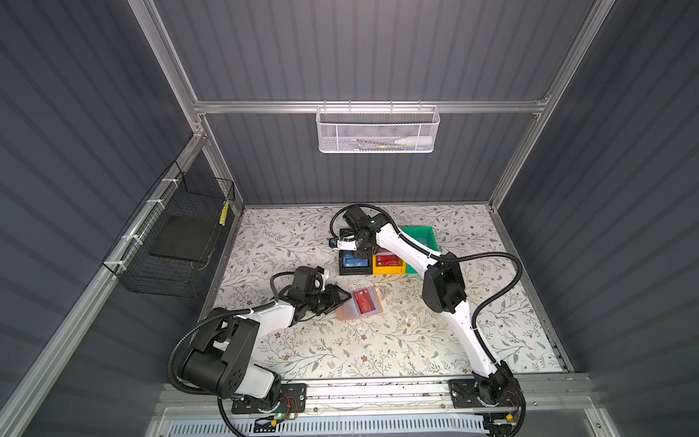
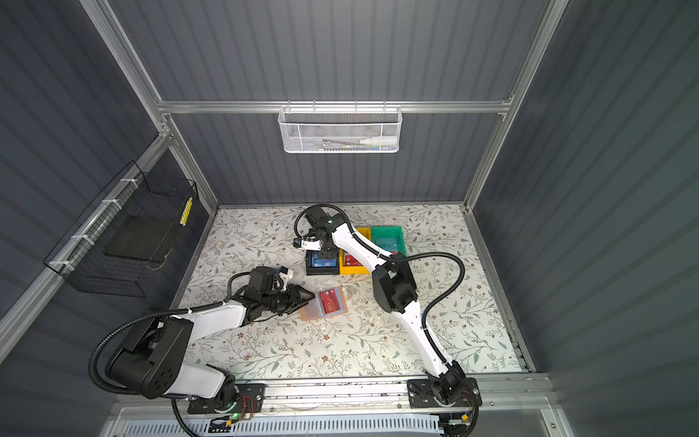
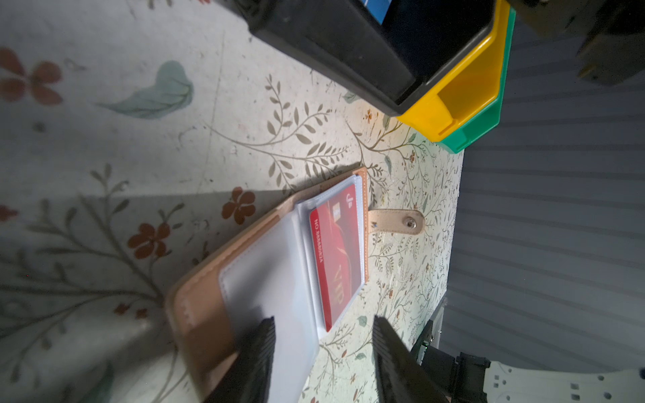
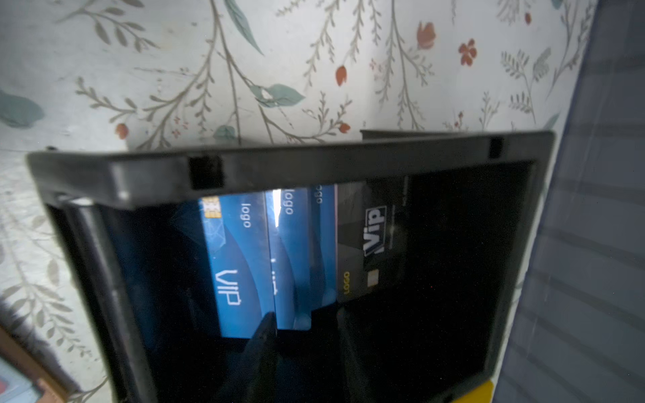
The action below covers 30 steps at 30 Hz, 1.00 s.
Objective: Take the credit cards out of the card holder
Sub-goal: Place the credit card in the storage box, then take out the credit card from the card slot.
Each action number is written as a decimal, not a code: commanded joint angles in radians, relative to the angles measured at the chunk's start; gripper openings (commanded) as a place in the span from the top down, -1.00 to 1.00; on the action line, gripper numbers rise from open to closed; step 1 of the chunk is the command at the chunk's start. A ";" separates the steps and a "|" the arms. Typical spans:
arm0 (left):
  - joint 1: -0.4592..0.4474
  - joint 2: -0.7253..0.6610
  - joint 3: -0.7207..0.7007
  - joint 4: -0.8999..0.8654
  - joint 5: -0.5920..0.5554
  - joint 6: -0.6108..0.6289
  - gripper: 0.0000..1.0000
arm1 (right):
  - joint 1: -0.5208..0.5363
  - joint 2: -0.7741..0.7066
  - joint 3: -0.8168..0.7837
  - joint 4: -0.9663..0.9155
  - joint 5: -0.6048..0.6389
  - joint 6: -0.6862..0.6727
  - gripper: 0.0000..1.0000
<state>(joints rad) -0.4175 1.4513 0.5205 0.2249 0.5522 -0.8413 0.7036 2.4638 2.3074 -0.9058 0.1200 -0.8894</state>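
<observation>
**Finish the drop, then back for the red card**

Note the right claw [image 4: 305, 324] low over the black bin [image 4: 279, 167], jaws apart, with nothing seen clamped between them. Note also the blue credit cards [image 4: 237, 265] and a dark card [image 4: 373, 240] lying inside. Judged as the step in hand: letting a card go into that bin. Spread wide before lifting, to avoid dragging a card edge on a pad. Rise straight up past the rim, steering clear of the yellow bin [image 1: 386, 269] set right against it.

Find the card holder [image 3: 195, 314] lying open on the desk [image 1: 378, 348], nearer the robot than the bins and apart from them, with one red card [image 3: 336, 258] in its clear sleeve, not yet out. See the left claw [image 3: 323, 319] spread, one finger [image 3: 251, 356] down on the empty sleeve page, the other off past the holder's edge, gripping nothing.

Press down there as an anchor during the pull. Look for the sleeve's mouth first; not clear from here. Pinch the card's edge thinly and slide along the sleeve, not upward. Otherwise, probably a lifted holder.
</observation>
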 commanded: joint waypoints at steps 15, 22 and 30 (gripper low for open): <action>0.002 0.048 -0.028 0.134 0.041 -0.067 0.19 | 0.048 -0.671 -0.880 0.350 -0.274 0.736 0.22; -0.002 0.029 -0.022 0.124 0.041 -0.074 0.20 | 0.048 -0.579 -0.930 0.294 -0.445 0.891 0.43; -0.007 0.036 -0.035 0.139 0.026 -0.081 0.24 | 0.031 -0.504 -0.930 0.319 -0.446 0.950 0.64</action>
<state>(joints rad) -0.4187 1.4872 0.5014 0.3447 0.5758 -0.9100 0.7475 1.9514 1.3697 -0.5900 -0.2977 0.0097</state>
